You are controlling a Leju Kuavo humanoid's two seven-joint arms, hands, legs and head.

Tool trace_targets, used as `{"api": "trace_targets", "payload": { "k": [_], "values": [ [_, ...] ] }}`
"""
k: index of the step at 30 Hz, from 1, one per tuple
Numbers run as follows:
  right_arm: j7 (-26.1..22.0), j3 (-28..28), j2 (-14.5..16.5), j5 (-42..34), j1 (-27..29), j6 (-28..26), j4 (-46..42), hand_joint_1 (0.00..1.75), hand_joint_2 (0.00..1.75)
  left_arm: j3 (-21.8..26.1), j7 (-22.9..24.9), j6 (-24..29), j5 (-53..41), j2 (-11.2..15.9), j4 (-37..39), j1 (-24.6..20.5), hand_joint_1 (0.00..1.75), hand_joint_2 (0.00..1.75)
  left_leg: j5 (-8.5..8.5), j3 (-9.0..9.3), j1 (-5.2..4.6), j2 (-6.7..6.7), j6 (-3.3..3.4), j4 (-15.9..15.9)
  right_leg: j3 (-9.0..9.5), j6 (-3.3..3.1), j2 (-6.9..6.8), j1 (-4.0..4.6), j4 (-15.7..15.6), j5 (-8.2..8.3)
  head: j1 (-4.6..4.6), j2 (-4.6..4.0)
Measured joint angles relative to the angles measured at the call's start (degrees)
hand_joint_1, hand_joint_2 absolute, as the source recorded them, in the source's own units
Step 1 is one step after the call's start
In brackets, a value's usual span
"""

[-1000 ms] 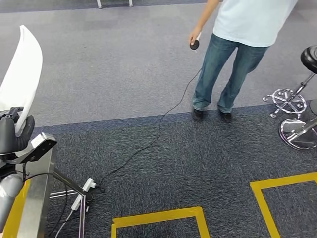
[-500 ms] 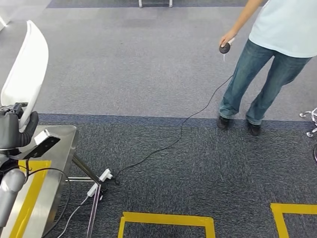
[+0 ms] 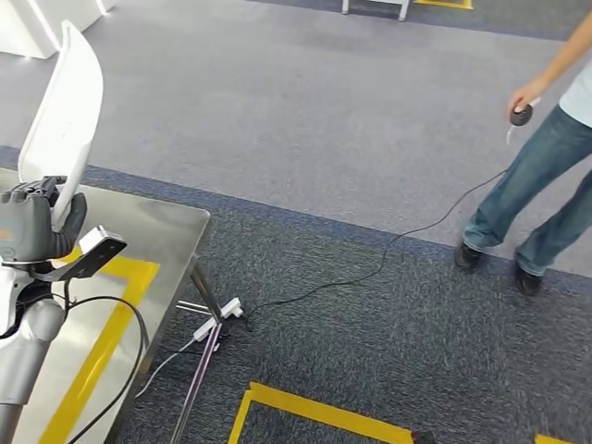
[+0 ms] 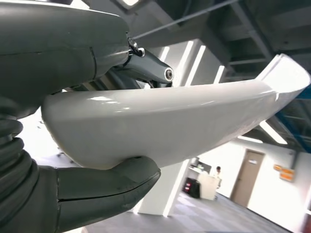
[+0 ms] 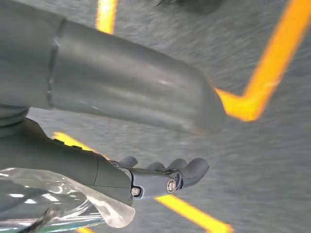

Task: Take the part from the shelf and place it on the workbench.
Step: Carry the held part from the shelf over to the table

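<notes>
while gripped between thumb and fingers of the left hand (image 3: 38,227), the white curved part (image 3: 64,116) stands nearly upright, above the far-left part of the steel workbench (image 3: 171,231) and not touching it. in the left wrist view, same left hand (image 4: 55,160) clamped on the part (image 4: 176,121), thick thumb pressed under its glossy shell, darker fingers over the top edge. right hand (image 5: 161,177) hanging over grey carpet, well away from the workbench, fingers stretched out and holding nothing. on the workbench, a yellow tape outline (image 3: 104,333). beside the workbench leg, a white power strip (image 3: 220,314) on the carpet, joined to a black cable (image 3: 391,250) running away from the workbench toward a person in jeans (image 3: 545,185) with a small round black object (image 3: 520,114) in hand.
</notes>
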Motion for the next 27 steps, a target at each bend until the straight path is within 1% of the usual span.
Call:
{"api": "trace_targets", "payload": {
  "k": [1,2,3,4,5,6,7,8,9,10,11,12,13,14,15,16,17,18,19,20,21,22,23,24,25,26,27],
  "values": [
    [-0.83,-0.11,0.00,0.05,-0.21,0.26,-0.02,0.00,0.00,-0.15,0.01,-0.02,0.00,-0.23,0.05,-0.20,1.75,1.75,0.08,-0.08,0.09,-0.74,0.17,0.00,-1.79,0.24,2.13,-0.20,3.81,-1.84,0.13,0.00],
    [-1.35,-0.16,0.04,0.15,-0.31,0.46,-0.04,0.00,0.00,-0.32,0.02,-0.04,-0.01,-0.49,0.14,-0.33,1.75,1.75,0.12,-0.16,0.13,-1.57,0.28,0.01,-3.82,0.36,3.26,-0.32,7.98,-3.50,0.16,0.00],
    [-1.65,-0.18,0.08,0.31,-0.34,0.58,-0.08,0.00,0.00,-0.49,0.03,-0.06,-0.03,-0.74,0.27,-0.36,1.75,1.75,0.15,-0.20,0.14,-2.47,0.31,0.03,-5.51,0.43,3.72,-0.39,11.18,-4.40,0.16,0.00],
    [-1.87,-0.20,0.13,0.51,-0.36,0.63,-0.10,0.00,0.00,-0.61,0.03,-0.08,-0.05,-0.94,0.40,-0.37,1.75,1.75,0.17,-0.21,0.16,-3.38,0.31,0.06,-6.39,0.44,3.91,-0.44,12.54,-4.23,0.16,0.00],
    [-2.08,-0.20,0.18,0.70,-0.39,0.60,-0.12,0.00,0.00,-0.69,0.03,-0.09,-0.08,-1.09,0.55,-0.39,1.75,1.75,0.18,-0.20,0.20,-4.29,0.28,0.13,-6.19,0.39,4.06,-0.48,11.57,-2.91,0.16,0.00],
    [-2.36,-0.20,0.20,0.89,-0.44,0.54,-0.13,0.00,0.00,-0.74,0.03,-0.09,-0.09,-1.20,0.69,-0.44,1.75,1.75,0.18,-0.18,0.26,-5.15,0.20,0.21,-4.97,0.31,4.50,-0.55,8.52,-0.76,0.17,0.00],
    [-2.71,-0.20,0.22,1.03,-0.51,0.46,-0.13,0.00,0.00,-0.78,0.03,-0.09,-0.09,-1.32,0.80,-0.51,1.75,1.75,0.16,-0.20,0.35,-5.94,0.06,0.30,-3.28,0.25,5.80,-0.73,4.50,1.37,0.18,0.00],
    [-3.09,-0.20,0.27,1.13,-0.57,0.39,-0.13,0.00,0.00,-0.80,0.03,-0.08,-0.10,-1.41,0.90,-0.64,1.75,1.75,0.15,-0.34,0.34,-6.72,-0.20,0.49,-1.54,0.20,7.29,-0.98,0.78,2.80,0.15,0.00],
    [-3.41,-0.20,0.34,1.19,-0.65,0.34,-0.13,0.00,0.00,-0.84,0.03,-0.07,-0.10,-1.52,0.98,-0.76,1.75,1.75,0.22,-0.59,0.38,-7.46,-0.55,0.61,-0.26,0.13,8.53,-1.18,-1.81,3.50,0.14,0.00],
    [-3.64,-0.20,0.43,1.20,-0.68,0.32,-0.13,0.00,0.00,-0.88,0.03,-0.05,-0.13,-1.61,1.05,-0.87,1.75,1.75,0.34,-0.89,0.43,-8.15,-0.94,0.69,0.43,0.06,9.31,-1.27,-3.12,3.52,0.12,0.00],
    [-3.78,-0.20,0.56,1.20,-0.70,0.30,-0.15,0.00,0.00,-0.95,0.03,-0.04,-0.14,-1.66,1.14,-0.95,1.75,1.75,0.55,-1.17,0.49,-8.87,-1.36,0.66,0.75,-0.10,9.04,-1.24,-3.44,3.32,0.11,0.00],
    [-3.84,-0.20,0.71,1.20,-0.73,0.30,-0.20,0.00,0.00,-1.02,0.03,-0.03,-0.16,-1.67,1.23,-0.96,1.75,1.75,0.73,-1.37,0.59,-9.55,-1.71,0.57,0.80,-0.37,8.34,-1.25,-3.55,3.32,0.11,0.00],
    [-3.88,-0.20,0.85,1.20,-0.78,0.29,-0.25,0.00,0.00,-1.08,0.03,-0.03,-0.17,-1.63,1.32,-0.97,1.75,1.75,0.58,-1.59,0.52,-9.17,-2.00,0.78,0.88,-0.66,7.62,-1.28,-3.70,3.41,0.08,0.00],
    [-3.89,-0.20,0.97,1.20,-0.85,0.28,-0.29,0.00,0.00,-1.14,0.03,-0.03,-0.18,-1.58,1.41,-1.04,1.75,1.75,-0.05,-2.03,0.43,-8.02,-2.29,1.68,0.99,-1.00,6.88,-1.34,-3.84,3.47,-0.15,0.00],
    [-3.92,-0.20,1.03,1.21,-0.92,0.26,-0.32,0.00,0.00,-1.20,0.03,-0.03,-0.18,-1.57,1.48,-1.17,1.75,1.75,-1.30,-2.94,0.33,-6.39,-2.52,3.78,1.10,-1.32,6.10,-1.38,-3.99,3.52,-0.37,0.00],
    [-4.01,-0.21,1.04,1.24,-0.97,0.22,-0.32,0.00,0.00,-1.28,0.03,-0.03,-0.18,-1.61,1.54,-1.27,1.75,1.75,-3.01,-4.30,0.29,-4.44,-2.73,6.92,1.21,-1.57,5.34,-1.25,-4.01,3.47,-0.60,0.00],
    [-4.14,-0.21,1.04,1.29,-0.96,0.16,-0.32,0.00,0.00,-1.37,0.03,-0.03,-0.18,-1.66,1.61,-1.33,1.75,1.75,-4.77,-5.96,0.35,-3.34,-2.88,10.75,1.27,-1.80,4.54,-1.12,-4.01,3.37,-0.79,0.00],
    [-4.31,-0.21,1.04,1.38,-0.94,0.11,-0.32,0.00,0.00,-1.47,0.03,-0.04,-0.17,-1.73,1.70,-1.28,1.75,1.75,-6.06,-7.48,0.40,-2.85,-2.96,14.19,1.32,-1.98,3.71,-0.99,-4.00,3.26,-0.79,0.00],
    [-4.52,-0.21,1.04,1.50,-0.92,0.06,-0.32,0.00,0.00,-1.56,0.03,-0.04,-0.17,-1.76,1.80,-1.19,1.75,1.75,-6.46,-8.35,0.43,-2.66,-2.95,16.23,1.39,-2.09,2.92,-0.90,-3.99,3.15,-0.82,0.00],
    [-4.71,-0.21,1.05,1.64,-0.93,0.02,-0.32,0.00,0.00,-1.61,0.03,-0.05,-0.17,-1.76,1.91,-1.12,1.75,1.75,-5.84,-8.35,0.43,-2.56,-2.87,16.37,1.50,-2.16,2.14,-0.80,-3.98,3.03,-0.82,0.00],
    [-4.89,-0.20,1.08,1.78,-0.97,-0.03,-0.32,0.00,0.00,-1.64,0.03,-0.05,-0.17,-1.76,1.98,-1.08,1.75,1.75,-4.26,-7.27,0.39,-2.34,-2.67,14.31,1.69,-2.18,1.40,-0.68,-3.98,2.87,-0.82,0.00],
    [-5.05,-0.16,1.12,1.97,-1.00,-0.12,-0.32,0.00,0.00,-1.66,0.03,-0.05,-0.17,-1.76,2.02,-1.08,1.75,1.75,-2.20,-5.40,0.24,-1.50,-2.33,10.65,1.96,-2.15,0.69,-0.54,-3.98,2.66,-0.81,0.00],
    [-5.18,-0.09,1.16,2.24,-1.04,-0.21,-0.32,0.00,0.00,-1.67,0.04,-0.05,-0.18,-1.75,2.04,-1.12,1.75,1.75,-0.75,-3.50,-0.12,-0.11,-1.92,7.00,2.20,-2.03,-0.01,-0.29,-3.97,2.42,-0.79,0.00],
    [-5.27,0.04,1.19,2.60,-1.05,-0.32,-0.32,0.00,0.00,-1.70,0.06,-0.04,-0.21,-1.77,2.04,-1.21,1.75,1.75,0.03,-1.92,-0.47,1.14,-1.47,3.81,2.33,-1.86,-0.63,-0.06,-3.93,2.19,-0.78,0.00],
    [-5.31,0.28,1.21,3.12,-1.04,-0.41,-0.32,0.00,0.00,-1.74,0.09,-0.03,-0.25,-1.78,2.05,-1.26,1.75,1.75,0.15,-1.07,-0.78,2.06,-1.09,1.93,2.37,-1.67,-1.28,0.16,-3.87,2.01,-0.72,0.01],
    [-5.26,0.63,1.22,3.71,-1.02,-0.44,-0.32,0.00,0.00,-1.78,0.15,-0.02,-0.30,-1.78,2.05,-1.25,1.75,1.75,-0.26,-0.91,-1.01,2.16,-0.85,1.35,2.35,-1.47,-1.97,0.34,-3.85,1.88,-0.71,0.01],
    [-5.13,1.05,1.26,4.31,-0.98,-0.45,-0.32,0.00,0.00,-1.80,0.22,0.02,-0.34,-1.75,2.05,-1.16,1.75,1.75,-0.35,-0.93,-0.95,1.49,-0.64,0.97,2.40,-1.27,-2.66,0.41,-3.84,1.76,-0.71,0.01]
  ]
}}
